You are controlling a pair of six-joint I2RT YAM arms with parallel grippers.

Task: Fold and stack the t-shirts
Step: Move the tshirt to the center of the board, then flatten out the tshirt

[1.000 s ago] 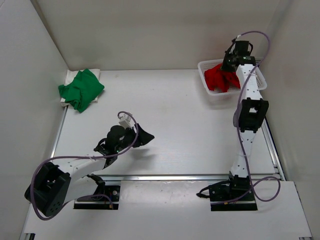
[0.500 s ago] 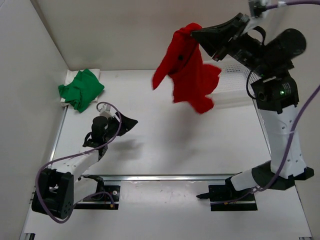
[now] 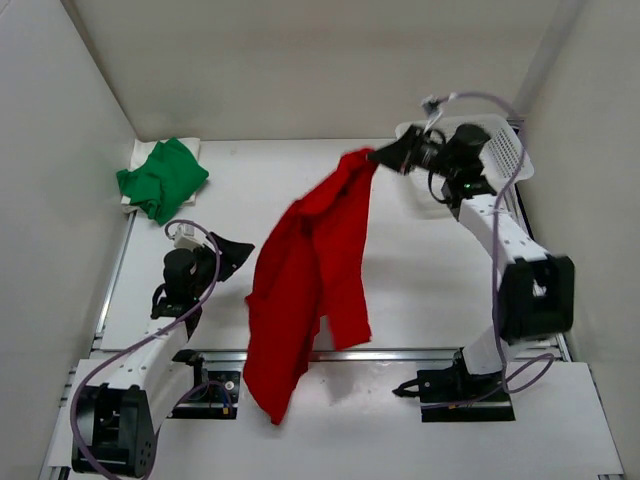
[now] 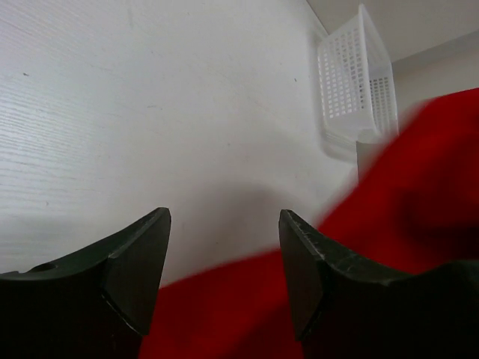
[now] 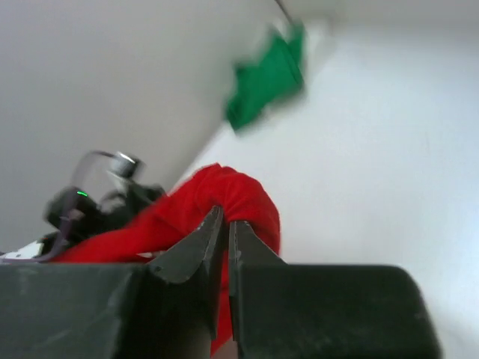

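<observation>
The red t-shirt (image 3: 305, 280) hangs in the air over the middle of the table, stretched long from one bunched end. My right gripper (image 3: 376, 157) is shut on that end; in the right wrist view the gripper (image 5: 224, 215) pinches a red fold (image 5: 232, 191). My left gripper (image 3: 236, 252) stands open just left of the hanging cloth, nothing between its fingers. In the left wrist view the gripper (image 4: 224, 228) faces blurred red cloth (image 4: 426, 187) below and to the right. The green t-shirt (image 3: 160, 178) lies folded at the back left on a cream-white t-shirt (image 3: 139, 151).
A white mesh basket (image 3: 506, 150) stands at the back right behind the right wrist, also the basket (image 4: 355, 75) in the left wrist view. White walls close the table on three sides. A metal rail (image 3: 420, 353) crosses the near edge.
The right arm lifted the red shirt out of the basket, swung it high, then lowered it toward the table's middle, where it now hangs long. The left arm drew back to the left.
</observation>
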